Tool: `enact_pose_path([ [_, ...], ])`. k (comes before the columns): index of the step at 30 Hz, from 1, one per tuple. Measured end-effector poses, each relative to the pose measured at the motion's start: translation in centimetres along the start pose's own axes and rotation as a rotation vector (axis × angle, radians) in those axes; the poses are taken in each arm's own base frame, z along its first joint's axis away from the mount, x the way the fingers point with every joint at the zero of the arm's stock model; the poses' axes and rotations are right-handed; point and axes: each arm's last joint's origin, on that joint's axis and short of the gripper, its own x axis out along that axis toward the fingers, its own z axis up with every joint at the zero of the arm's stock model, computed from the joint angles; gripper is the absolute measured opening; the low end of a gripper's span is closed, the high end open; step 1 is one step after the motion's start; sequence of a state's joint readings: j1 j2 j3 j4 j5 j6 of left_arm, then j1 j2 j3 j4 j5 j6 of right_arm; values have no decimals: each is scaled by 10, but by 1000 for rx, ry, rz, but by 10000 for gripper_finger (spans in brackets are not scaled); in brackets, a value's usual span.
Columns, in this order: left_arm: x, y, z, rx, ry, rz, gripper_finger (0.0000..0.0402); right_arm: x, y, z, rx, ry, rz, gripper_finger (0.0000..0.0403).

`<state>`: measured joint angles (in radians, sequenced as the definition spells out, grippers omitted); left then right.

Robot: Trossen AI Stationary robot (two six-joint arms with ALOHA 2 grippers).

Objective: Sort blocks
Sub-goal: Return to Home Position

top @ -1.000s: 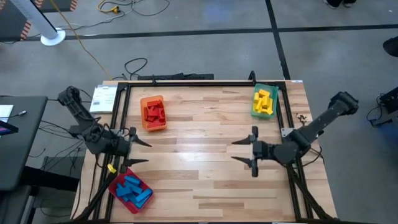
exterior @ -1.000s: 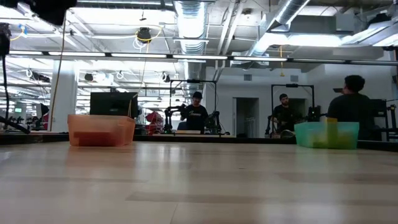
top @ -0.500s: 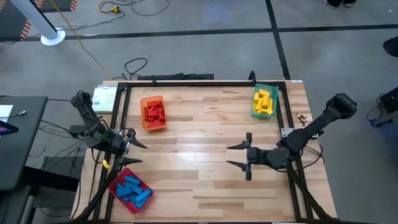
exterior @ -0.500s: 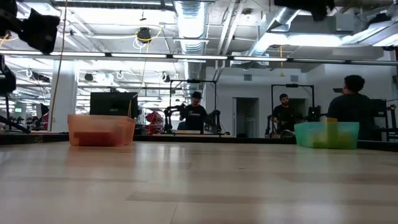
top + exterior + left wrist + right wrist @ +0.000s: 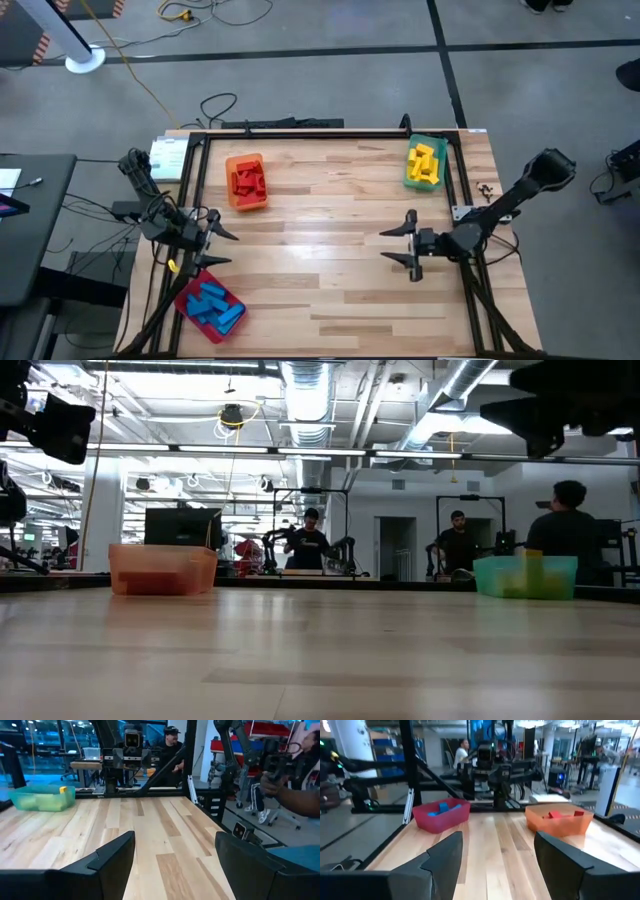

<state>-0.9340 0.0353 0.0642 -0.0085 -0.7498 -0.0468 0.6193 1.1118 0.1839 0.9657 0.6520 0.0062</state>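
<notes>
Red blocks [image 5: 246,180] lie in an orange tray [image 5: 247,203] at the far left. Yellow blocks [image 5: 424,162] fill a green tray [image 5: 411,181] at the far right. Blue blocks [image 5: 210,303] lie in a red tray [image 5: 190,295] at the near left corner. My left gripper [image 5: 230,248] stands open and level over the table's left edge, above the bare wood. My right gripper [image 5: 386,247] stands open and level right of centre, pointing toward the left. Neither has anything between its fingers. The right wrist view shows the red tray [image 5: 441,815] and the orange tray [image 5: 560,820] ahead.
The wood between the three trays is bare. A black frame [image 5: 300,133] runs round the table. A small yellow piece [image 5: 178,266] sits at the left edge by my left arm. People stand in the room beyond the far edge [image 5: 310,545], and a person's arm [image 5: 295,802] shows off the table's side.
Both arms have come down toward the table, fingers staying open. My right gripper has sunk the most, tipped to level, and shifted first toward the left and then back. My left gripper has drawn slightly toward the left edge. No block has moved.
</notes>
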Motion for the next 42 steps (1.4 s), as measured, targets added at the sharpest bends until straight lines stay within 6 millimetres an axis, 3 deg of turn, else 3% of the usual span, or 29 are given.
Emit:
enact_pose_path([
  [7, 0, 1, -3, 12, 21, 25, 272, -25, -19, -23, 11, -59, 2, 260],
  [15, 0, 1, -4, 23, 29, 30, 272, -24, -24, -30, -46, -5, -47, 247],
  [26, 0, 1, -8, 48, 57, 28, 272, -25, -41, -20, -91, -25, -149, 190],
  [31, 0, 1, -9, 31, 65, 27, 272, -37, -50, -13, -97, -2, -157, 175],
  [38, 0, 1, -9, 36, 66, 35, 272, -61, -63, -19, -3, 82, -155, 166],
  [42, 0, 2, -9, 40, 66, 38, 272, -70, -67, -12, 19, 15, -134, 166],
])
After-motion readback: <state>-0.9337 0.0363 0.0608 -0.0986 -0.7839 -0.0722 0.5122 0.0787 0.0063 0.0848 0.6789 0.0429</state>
